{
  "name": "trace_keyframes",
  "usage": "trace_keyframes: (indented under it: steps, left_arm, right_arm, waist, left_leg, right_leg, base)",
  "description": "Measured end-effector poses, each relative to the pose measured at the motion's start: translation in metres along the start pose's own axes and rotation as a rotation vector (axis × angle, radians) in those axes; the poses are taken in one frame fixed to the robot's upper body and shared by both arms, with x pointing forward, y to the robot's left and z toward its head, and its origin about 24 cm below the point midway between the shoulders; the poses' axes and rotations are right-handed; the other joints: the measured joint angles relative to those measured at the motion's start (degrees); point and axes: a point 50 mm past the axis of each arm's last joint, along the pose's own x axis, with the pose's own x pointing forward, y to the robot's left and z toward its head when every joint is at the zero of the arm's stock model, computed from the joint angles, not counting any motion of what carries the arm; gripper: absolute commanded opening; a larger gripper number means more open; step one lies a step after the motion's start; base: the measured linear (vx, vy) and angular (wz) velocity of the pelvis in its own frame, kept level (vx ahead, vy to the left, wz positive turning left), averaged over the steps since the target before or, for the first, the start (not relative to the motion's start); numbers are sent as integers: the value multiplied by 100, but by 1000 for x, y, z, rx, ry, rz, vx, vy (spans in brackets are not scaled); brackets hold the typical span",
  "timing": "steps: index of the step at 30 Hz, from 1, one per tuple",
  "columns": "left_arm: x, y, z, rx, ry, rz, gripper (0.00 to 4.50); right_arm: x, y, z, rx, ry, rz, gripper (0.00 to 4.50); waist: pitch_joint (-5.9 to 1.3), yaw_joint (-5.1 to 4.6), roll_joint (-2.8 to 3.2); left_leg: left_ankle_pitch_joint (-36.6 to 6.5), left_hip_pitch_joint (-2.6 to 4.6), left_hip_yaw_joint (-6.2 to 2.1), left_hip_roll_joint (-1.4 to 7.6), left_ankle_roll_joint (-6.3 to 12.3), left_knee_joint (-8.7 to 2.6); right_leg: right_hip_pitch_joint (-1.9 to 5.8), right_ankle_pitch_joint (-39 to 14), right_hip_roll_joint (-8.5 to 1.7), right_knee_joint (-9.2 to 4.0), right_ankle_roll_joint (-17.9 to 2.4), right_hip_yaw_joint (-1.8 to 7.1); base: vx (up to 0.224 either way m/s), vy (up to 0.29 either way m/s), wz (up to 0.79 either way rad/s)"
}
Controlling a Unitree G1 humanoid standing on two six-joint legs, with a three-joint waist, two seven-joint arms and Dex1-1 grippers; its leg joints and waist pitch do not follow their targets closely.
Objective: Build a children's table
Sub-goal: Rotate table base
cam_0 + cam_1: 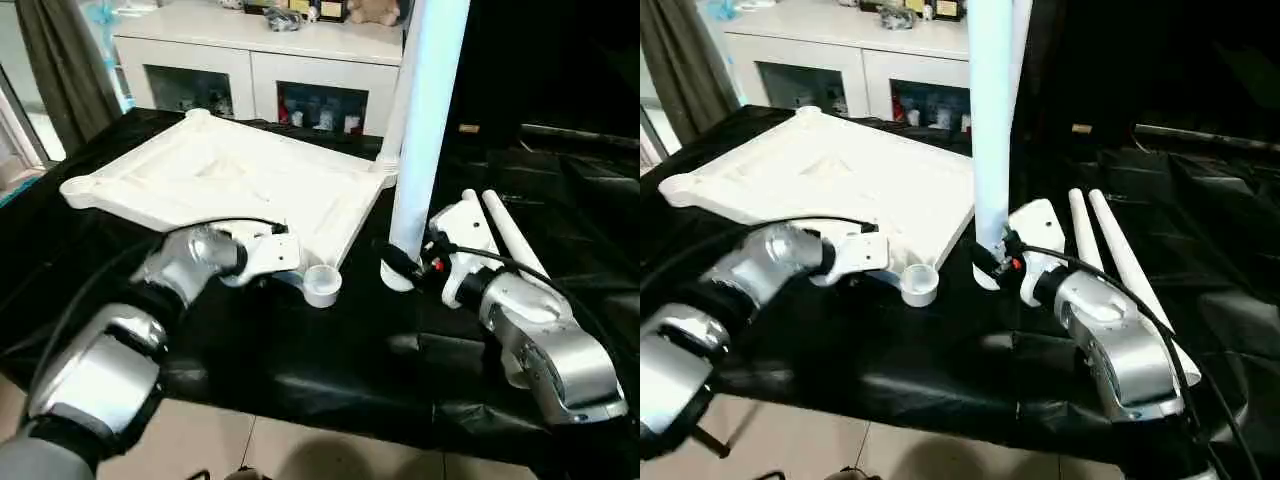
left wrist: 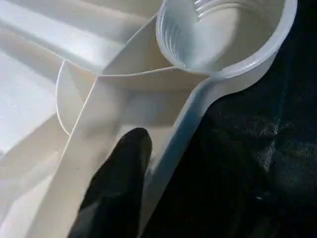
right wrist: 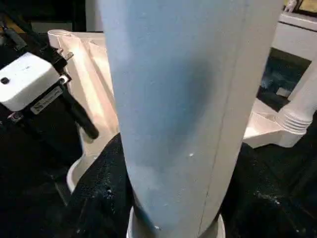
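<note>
Black cloth [image 1: 330, 370] under everything. Near left: left gripper [image 1: 283, 262], fingers astride tabletop [image 1: 230, 175] rim beside empty corner socket [image 1: 322, 284]. Near right: right gripper [image 1: 400, 268] clamped on upright leg [image 1: 432, 110]; two spare legs [image 1: 1110, 250] lying behind. Far: white cabinet [image 1: 260, 55].

L hand [image 1: 285, 262] fingers straddling a rim; R hand [image 1: 405, 268] clamped round an upright tube.

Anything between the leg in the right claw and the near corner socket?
Nothing visible. The leg stands upright in the right claw; bare black cloth separates it from the open socket. The left claw sits beside, not between.
</note>
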Motion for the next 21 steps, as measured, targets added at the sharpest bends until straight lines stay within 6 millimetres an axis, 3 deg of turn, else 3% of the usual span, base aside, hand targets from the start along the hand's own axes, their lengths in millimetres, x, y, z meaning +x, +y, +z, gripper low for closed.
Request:
trace_keyframes:
  steps: [7,13,21]
  left_arm:
    - [-11,0,7,32,2,-162,126]
    - [-16,-8,12,29,-15,-319,77]
    - [-16,-12,15,-17,-35,-329,27]
  right_arm:
    - [0,-1,-1,-17,5,-8,191]
    - [0,-3,-4,-16,14,-14,191]
    - [2,-2,-7,-9,22,-22,191]
  waist:
    - [-3,2,2]
    - [-7,-18,7]
    - [-15,-32,27]
  left_leg:
    - [65,48,55,36,93,-28]
    - [55,41,77,59,96,-65]
    - [47,33,100,72,86,-85]
  right_leg:
    - [0,132,1,6,21,-2]
    - [-31,92,16,1,76,-5]
    - [-61,74,24,4,64,2]
  base:
    - [36,-6,-3]
    - [87,-12,-4]
    - [17,-4,0]
